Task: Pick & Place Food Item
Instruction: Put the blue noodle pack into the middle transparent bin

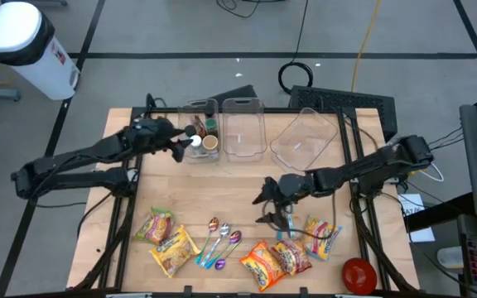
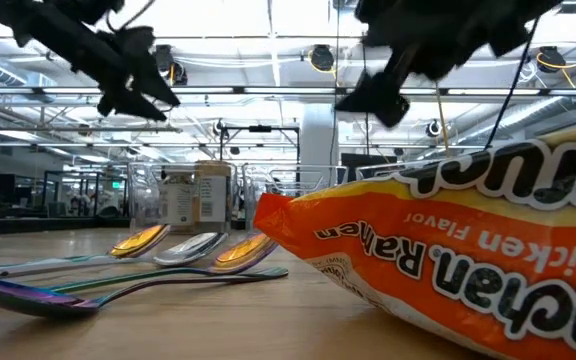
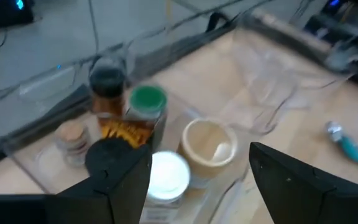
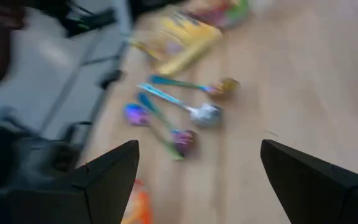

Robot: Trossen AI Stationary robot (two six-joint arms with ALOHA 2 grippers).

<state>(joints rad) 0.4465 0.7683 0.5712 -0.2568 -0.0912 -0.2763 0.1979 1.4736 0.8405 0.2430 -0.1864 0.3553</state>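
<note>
High view: right end effector gapes empty behind orange ramen packet lying diagonally.

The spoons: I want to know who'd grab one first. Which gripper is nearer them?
Right. The right gripper hovers open just beside the spoons, toward the table's middle. The left gripper is open far off, over the container of jars at the back.

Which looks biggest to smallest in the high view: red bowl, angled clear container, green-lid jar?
1. Angled clear container, clearly the largest footprint.
2. Red bowl at the table's front right corner, far smaller.
3. Green-lid jar in the left clear bin, smallest; only its lid shows from above.
</note>
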